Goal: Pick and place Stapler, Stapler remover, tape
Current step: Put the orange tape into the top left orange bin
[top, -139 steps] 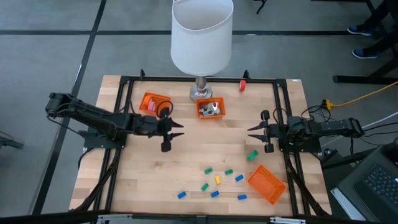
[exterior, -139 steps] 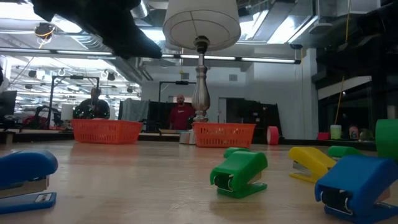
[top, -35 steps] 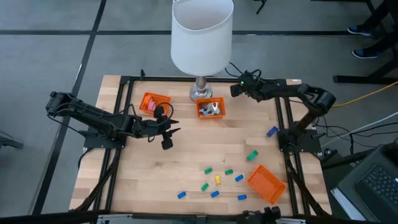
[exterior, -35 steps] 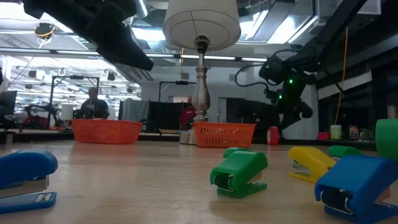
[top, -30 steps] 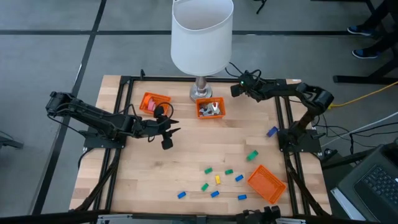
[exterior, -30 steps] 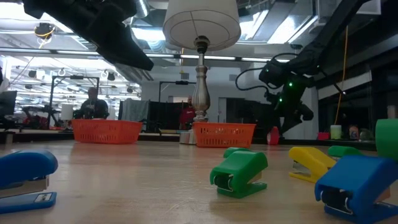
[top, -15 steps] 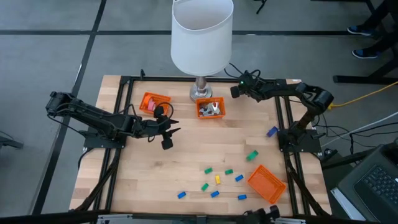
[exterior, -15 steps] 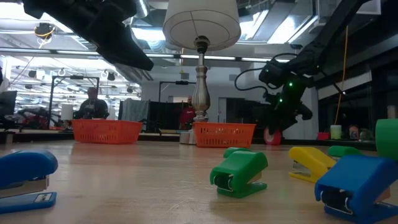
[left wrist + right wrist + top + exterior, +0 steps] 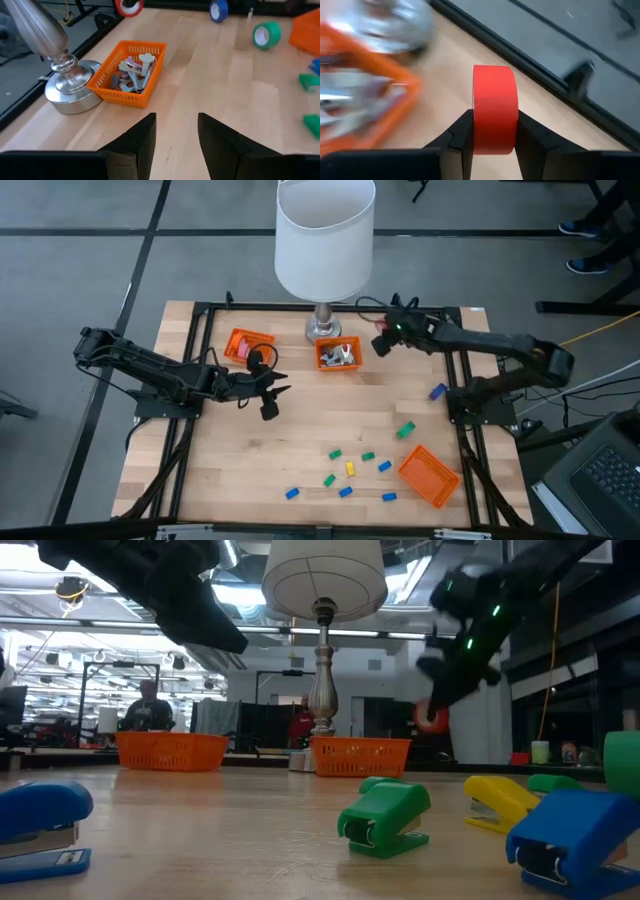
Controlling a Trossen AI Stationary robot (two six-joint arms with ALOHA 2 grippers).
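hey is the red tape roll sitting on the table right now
No, the red tape roll is clamped between the right gripper's fingers, and the low view shows it hanging in the air above the table.

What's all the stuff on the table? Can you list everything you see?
lamp: one, white shade, silver foot, back middle of the table
baskets: three, orange; two by the lamp, one tipped at front right
silver pieces: a heap, in the basket nearest the lamp
small staplers: about eight, blue, green, yellow, front
green tape roll: one, right side
blue tape roll: one, right side
red tape roll: one, held in the air
left hand: open, empty
right hand: gripping the red tape roll, near the lamp
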